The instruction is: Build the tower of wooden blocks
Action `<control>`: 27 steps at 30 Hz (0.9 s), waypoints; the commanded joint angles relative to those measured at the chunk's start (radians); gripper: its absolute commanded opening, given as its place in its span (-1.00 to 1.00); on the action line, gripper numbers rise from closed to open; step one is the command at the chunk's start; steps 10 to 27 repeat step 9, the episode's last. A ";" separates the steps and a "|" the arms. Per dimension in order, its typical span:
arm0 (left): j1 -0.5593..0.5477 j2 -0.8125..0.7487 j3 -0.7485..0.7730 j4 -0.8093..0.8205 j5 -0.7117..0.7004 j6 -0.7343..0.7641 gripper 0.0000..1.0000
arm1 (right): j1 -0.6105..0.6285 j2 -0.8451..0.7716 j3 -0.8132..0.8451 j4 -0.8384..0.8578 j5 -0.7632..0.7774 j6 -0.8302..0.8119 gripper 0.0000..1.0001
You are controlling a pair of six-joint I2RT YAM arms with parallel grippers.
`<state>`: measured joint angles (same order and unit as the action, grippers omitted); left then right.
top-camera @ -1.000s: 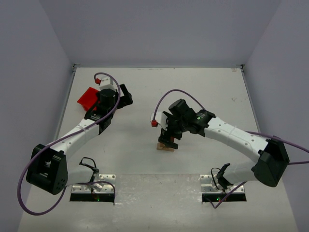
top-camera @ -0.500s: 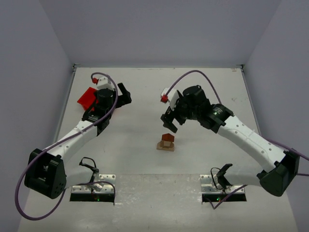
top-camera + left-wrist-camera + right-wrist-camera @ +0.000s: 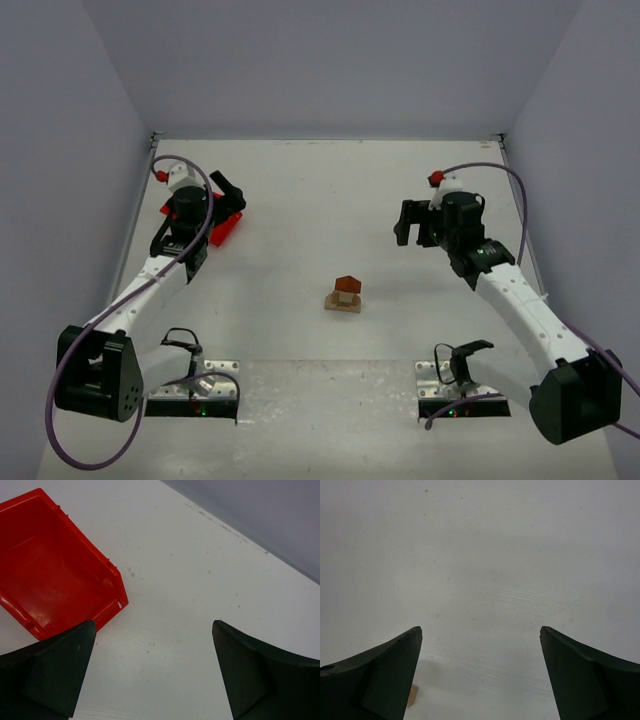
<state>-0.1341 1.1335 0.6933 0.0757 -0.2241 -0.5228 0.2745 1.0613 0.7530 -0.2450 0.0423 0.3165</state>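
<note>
The wood block tower (image 3: 344, 295) stands in the middle of the table: a pale plank base, light cubes on it, and a dark reddish-brown triangular roof piece (image 3: 347, 284) on top. A sliver of pale wood (image 3: 412, 696) shows at the bottom left of the right wrist view. My right gripper (image 3: 409, 222) is open and empty, up and to the right of the tower; its jaws (image 3: 480, 632) frame bare table. My left gripper (image 3: 228, 196) is open and empty at the far left, over the red bin; it also shows in the left wrist view (image 3: 154, 626).
A bright red plastic bin (image 3: 212, 224) lies at the left side of the table, empty inside in the left wrist view (image 3: 47, 567). The walls of the enclosure rise on three sides. Two metal arm mounts (image 3: 192, 391) sit at the near edge.
My right gripper let go of the roof piece on top of the tower, then rose and drew back to the right. My left arm swung further left over the red bin.
</note>
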 commanded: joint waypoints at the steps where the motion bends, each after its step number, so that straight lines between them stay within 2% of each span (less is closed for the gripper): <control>1: 0.015 -0.061 -0.007 0.033 -0.003 -0.035 1.00 | 0.000 -0.101 -0.067 0.180 0.180 0.145 0.97; 4: 0.018 -0.076 -0.013 0.035 -0.010 -0.037 1.00 | -0.001 -0.117 -0.090 0.184 0.331 0.197 0.97; 6: 0.019 -0.081 -0.015 0.033 -0.015 -0.039 1.00 | 0.000 -0.122 -0.103 0.185 0.342 0.205 0.97; 9: 0.019 -0.079 -0.013 0.026 -0.024 -0.043 1.00 | 0.000 -0.141 -0.141 0.237 0.277 0.167 0.97; 27: 0.019 -0.079 -0.013 0.026 -0.024 -0.043 1.00 | 0.000 -0.141 -0.141 0.237 0.277 0.167 0.97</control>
